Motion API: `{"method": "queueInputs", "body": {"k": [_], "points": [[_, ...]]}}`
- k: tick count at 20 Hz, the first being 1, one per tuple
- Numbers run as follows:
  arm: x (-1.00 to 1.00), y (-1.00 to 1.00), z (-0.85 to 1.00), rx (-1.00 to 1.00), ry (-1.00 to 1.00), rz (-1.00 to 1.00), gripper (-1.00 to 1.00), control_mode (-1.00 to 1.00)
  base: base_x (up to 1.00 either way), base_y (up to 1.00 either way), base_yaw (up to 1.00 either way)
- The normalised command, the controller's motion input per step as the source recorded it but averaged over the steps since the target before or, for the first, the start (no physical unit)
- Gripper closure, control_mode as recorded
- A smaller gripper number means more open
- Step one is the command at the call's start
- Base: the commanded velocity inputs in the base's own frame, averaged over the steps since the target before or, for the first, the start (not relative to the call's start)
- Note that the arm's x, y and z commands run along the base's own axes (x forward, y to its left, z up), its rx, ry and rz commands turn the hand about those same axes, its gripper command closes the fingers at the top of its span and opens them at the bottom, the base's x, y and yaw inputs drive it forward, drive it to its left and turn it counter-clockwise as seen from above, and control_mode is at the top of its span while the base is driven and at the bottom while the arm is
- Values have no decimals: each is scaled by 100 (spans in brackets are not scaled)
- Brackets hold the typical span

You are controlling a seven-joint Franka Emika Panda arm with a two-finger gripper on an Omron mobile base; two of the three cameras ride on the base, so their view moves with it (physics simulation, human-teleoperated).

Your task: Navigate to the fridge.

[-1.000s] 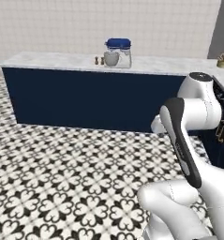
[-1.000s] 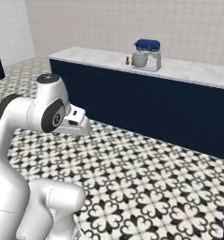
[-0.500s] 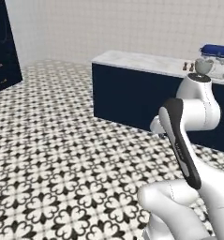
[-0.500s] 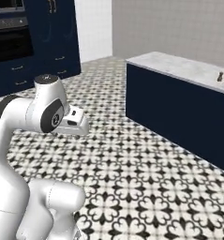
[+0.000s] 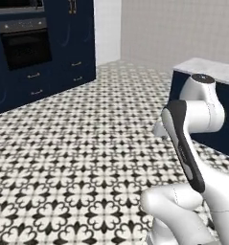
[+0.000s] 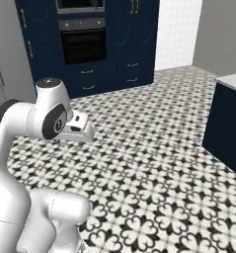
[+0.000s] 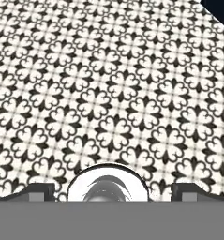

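End effector (image 7: 111,192) spread, empty, aimed down at patterned floor (image 7: 108,93). Fridge (image 6: 3,64) seen at far left of right base view, beside oven (image 6: 84,42). Rotation left recommended until fridge centred; arm kept tucked, counter (image 5: 207,72) cleared.

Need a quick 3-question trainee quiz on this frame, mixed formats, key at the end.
1. True or false: the black built-in oven sits among navy cabinets.
2. In the right base view, the silver-grey fridge shows at which edge? A) left B) right C) bottom
3. Fill in: the pincer points down at the patterned ____.

Key: 1 true; 2 A; 3 floor. The fridge is cut off by the frame, so the drive toward it looks unfinished.
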Motion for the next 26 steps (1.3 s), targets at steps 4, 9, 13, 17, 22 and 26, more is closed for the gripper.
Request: {"method": "queueInputs", "body": {"k": [4,9,13,17,22,26], "points": [[0,0,0,0,0,0,-100,100,92,100,38],[0,0,0,0,0,0,-100,100,96,100,24],[0,0,0,0,0,0,-100,100,100,100,21],[0,0,0,0,0,0,-100,100,100,100,27],[0,0,0,0,0,0,-100,100,100,99,37],[0,0,0,0,0,0,-100,100,100,80,42]]}}
